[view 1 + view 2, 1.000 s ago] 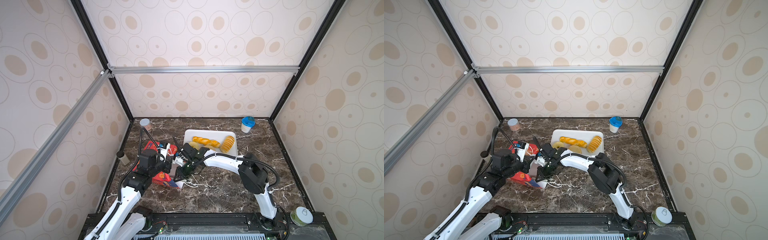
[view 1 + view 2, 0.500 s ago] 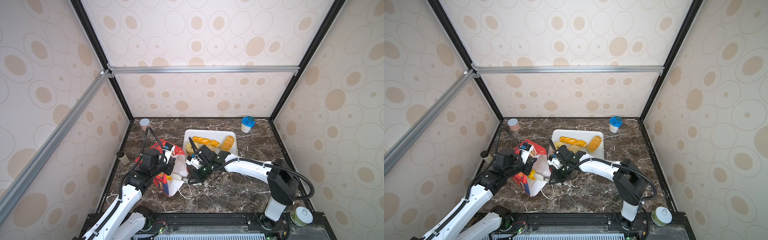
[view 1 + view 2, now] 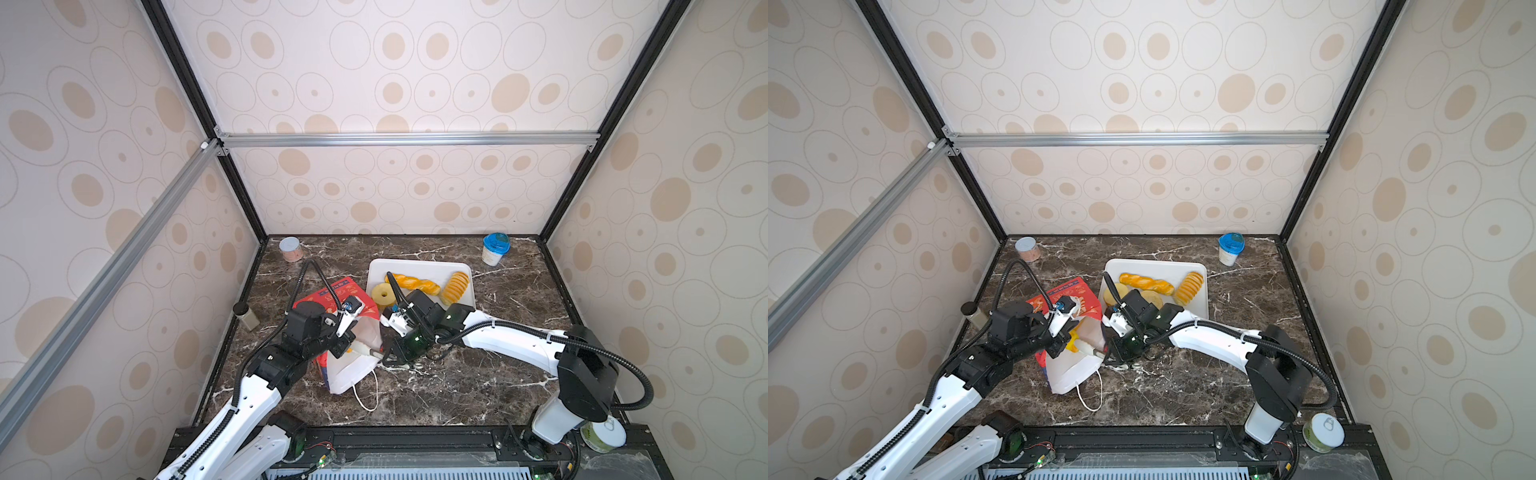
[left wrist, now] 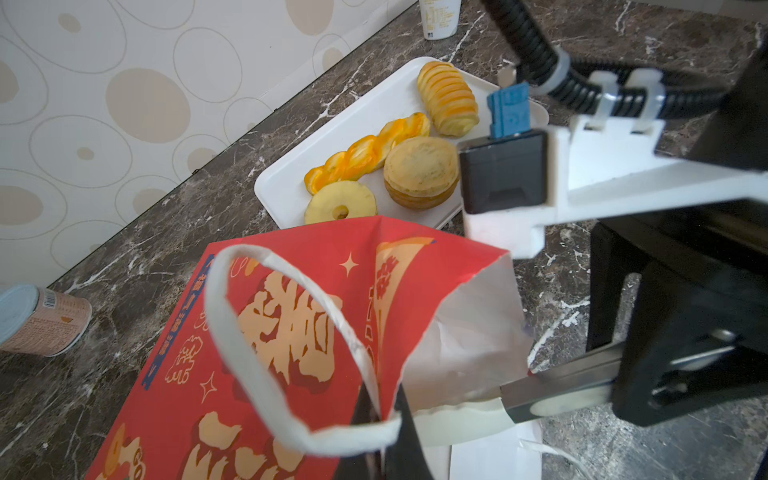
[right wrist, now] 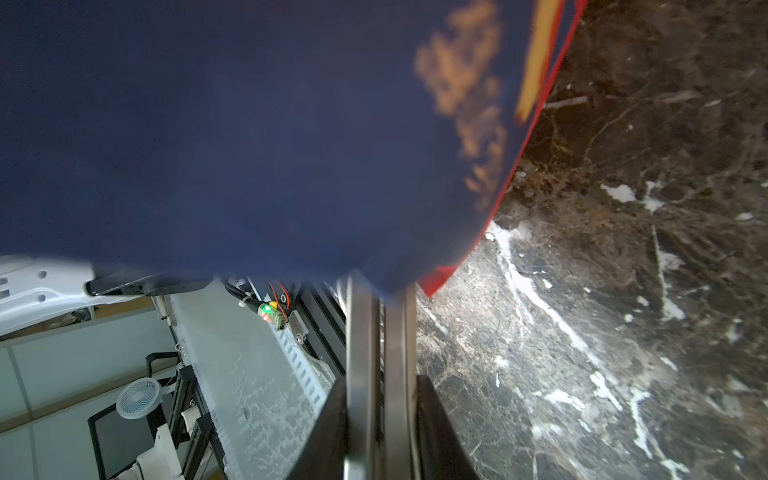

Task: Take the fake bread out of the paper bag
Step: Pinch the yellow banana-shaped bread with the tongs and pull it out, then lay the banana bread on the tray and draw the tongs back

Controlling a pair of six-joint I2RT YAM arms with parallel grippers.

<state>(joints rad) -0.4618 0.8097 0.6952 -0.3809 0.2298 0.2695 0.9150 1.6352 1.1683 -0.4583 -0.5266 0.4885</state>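
Observation:
The red paper bag (image 3: 332, 296) (image 3: 1068, 291) (image 4: 291, 332) is tilted, its white mouth facing the table's front. My left gripper (image 3: 344, 352) (image 4: 384, 419) is shut on the bag's red rim beside a white handle. My right gripper (image 3: 380, 356) (image 5: 380, 286) is closed on tongs that reach into the bag's mouth, and the bag's blue side (image 5: 249, 124) fills its wrist view. A bit of yellow fake bread (image 3: 1073, 337) shows inside the mouth. On the white tray (image 3: 419, 266) (image 4: 282, 187) lie a braid (image 4: 365, 156), a ring (image 4: 340, 203), a flat round bun (image 4: 422, 172) and a ridged loaf (image 4: 446, 97).
A pink can (image 3: 289, 248) stands at the back left and a blue-lidded cup (image 3: 495, 248) at the back right. A small dark-capped bottle (image 3: 246, 316) is by the left wall. A green can (image 3: 602, 434) sits at the front right corner.
The bag has been raised from lying low and its mouth pulled open towards the front, showing the white inside. The right arm's elbow has swung out to the right.

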